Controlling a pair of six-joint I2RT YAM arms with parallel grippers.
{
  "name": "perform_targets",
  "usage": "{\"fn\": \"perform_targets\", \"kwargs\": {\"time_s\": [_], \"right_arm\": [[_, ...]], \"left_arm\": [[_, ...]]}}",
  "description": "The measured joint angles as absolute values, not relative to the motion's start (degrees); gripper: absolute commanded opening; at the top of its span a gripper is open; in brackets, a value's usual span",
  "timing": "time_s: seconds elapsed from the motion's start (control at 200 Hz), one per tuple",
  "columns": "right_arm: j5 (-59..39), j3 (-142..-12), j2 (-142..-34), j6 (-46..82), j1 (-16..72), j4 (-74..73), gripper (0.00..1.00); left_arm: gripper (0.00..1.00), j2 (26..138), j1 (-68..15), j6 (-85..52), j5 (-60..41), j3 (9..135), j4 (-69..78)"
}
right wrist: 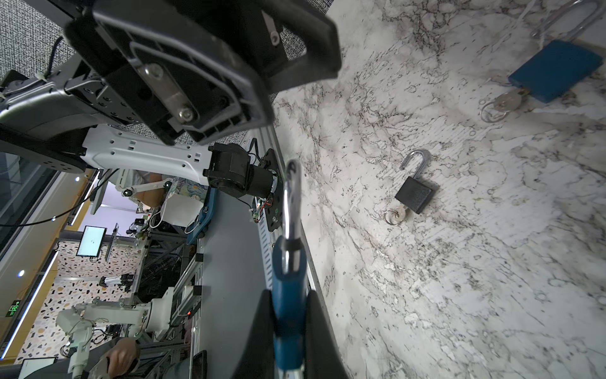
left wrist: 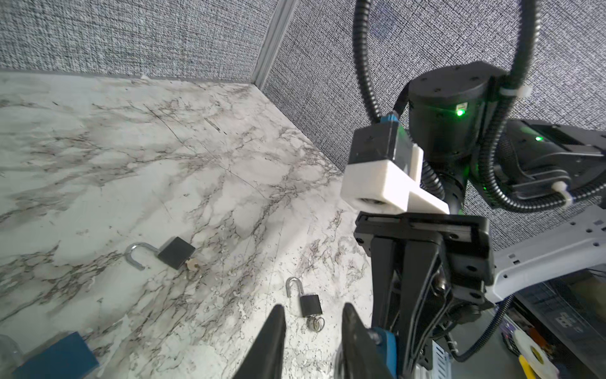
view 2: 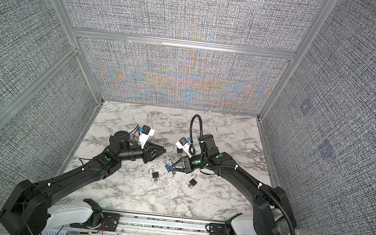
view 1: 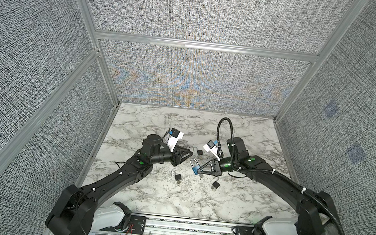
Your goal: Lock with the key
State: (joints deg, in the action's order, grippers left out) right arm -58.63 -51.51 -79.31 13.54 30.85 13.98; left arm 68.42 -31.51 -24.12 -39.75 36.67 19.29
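Steadying for the turn

Clamped by its body in the right gripper (view 1: pixel 198 171): blue lock (view 1: pixel 194 167), raised near table (view 1: pixel 150 190) centre, shackle toward 11 o'clock, key (view 1: pixel 201 175) poking out at 5. Left gripper (view 1: pixel 188 152) at its 11 o'clock, fingers (left wrist: pixel 277 331) parted, empty. Hold the right grip firm; come at the key squarely, pinch its head flat, turn without tugging.

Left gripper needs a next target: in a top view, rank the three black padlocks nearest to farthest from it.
1. Back padlock, just right of the left gripper.
2. Front-left padlock, toward the near edge.
3. Front-right padlock, beyond the held blue padlock.
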Motion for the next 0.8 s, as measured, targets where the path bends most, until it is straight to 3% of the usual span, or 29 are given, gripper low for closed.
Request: {"fn": "perform_targets", "kwargs": {"time_s": [0.34, 0.8], "right_arm": [[-59.55, -51.66, -81.60, 12.69, 30.06, 14.37, 0.00], [-59.99, -52.07, -82.32, 12.29, 30.04, 14.76, 0.00]], "left_arm": [[0.32, 71.66, -31.46, -26.63, -45.47, 36.86, 20.10], [0.23, 76.31, -31.46, -28.75, -51.62, 37.71, 24.27]]}}
